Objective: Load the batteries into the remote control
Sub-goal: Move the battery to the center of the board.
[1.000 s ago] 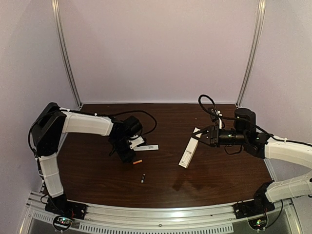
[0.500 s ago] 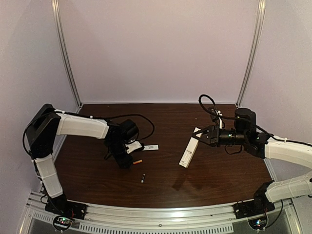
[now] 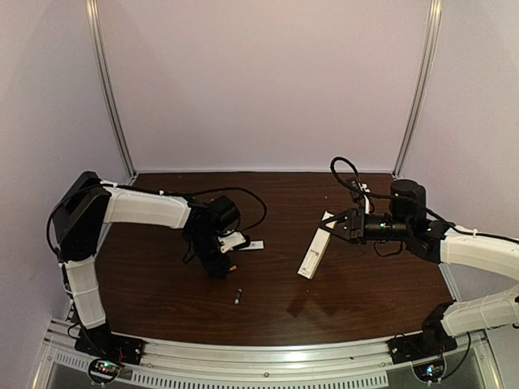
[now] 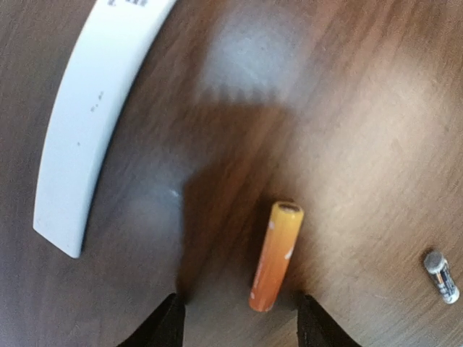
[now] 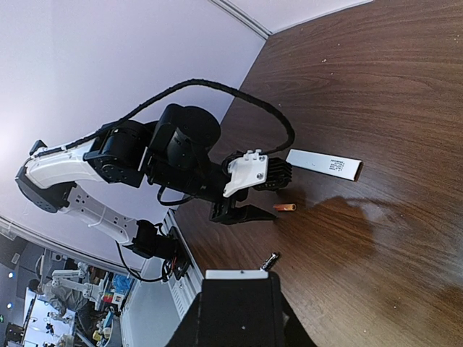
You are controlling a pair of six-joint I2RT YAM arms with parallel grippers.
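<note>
Batteries first: the orange battery (image 4: pixel 276 256) lies flat on the dark worktop (image 4: pixel 362 108), its near end between your left fingers (image 4: pixel 168 329), which stand apart on either side and touch nothing. It sits closer to one tip than the other. Treat it as a light, hard, smooth cylinder: it will likely roll or skid if one finger reaches it before the other, so centre the gap over it. Take it across the middle of its length, not by the end the tips now frame, and squeeze only enough to stop it pivoting. The black battery (image 4: pixel 441 276) rests well off to the side, just as small and just as ready to roll. A white strip (image 4: pixel 94 123), probably the cover, lies near the orange one on the other side. Across the worktop your right fingers (image 3: pixel 345 224) are closed on the far end of the remote control (image 3: pixel 310 255), holding it tilted with its near end low. Whether that end touches the wood, you cannot tell. It looks stiff and light, so a grip at one end may let it swing.
</note>
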